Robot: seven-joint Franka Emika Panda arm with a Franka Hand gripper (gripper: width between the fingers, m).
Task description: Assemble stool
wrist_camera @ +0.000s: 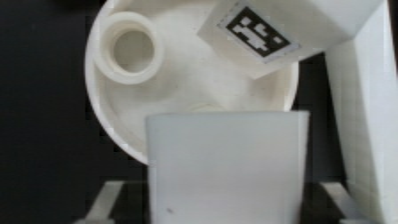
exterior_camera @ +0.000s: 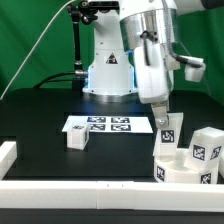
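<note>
Stool parts gathered at the exterior view's right, with one leg between the fingers.

The round seat [exterior_camera: 188, 172] lies on the black surface [exterior_camera: 40, 120] near the white rail [exterior_camera: 80, 190], and a tagged leg [exterior_camera: 206, 147] stands on it. The fingers [wrist_camera: 111, 203] are closed on the held leg [wrist_camera: 222, 160], over the seat's edge. A lone leg [exterior_camera: 78, 140] stands well apart, just beside the marker board [exterior_camera: 100, 125].

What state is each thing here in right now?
Two-finger gripper: shut on a leg.
Held white blocky plastic leg: gripped, over the seat.
White round plastic seat: lying flat, one socket empty.
Tagged white leg: standing on the seat, attachment unclear.
Small white leg: loose on the black table.
</note>
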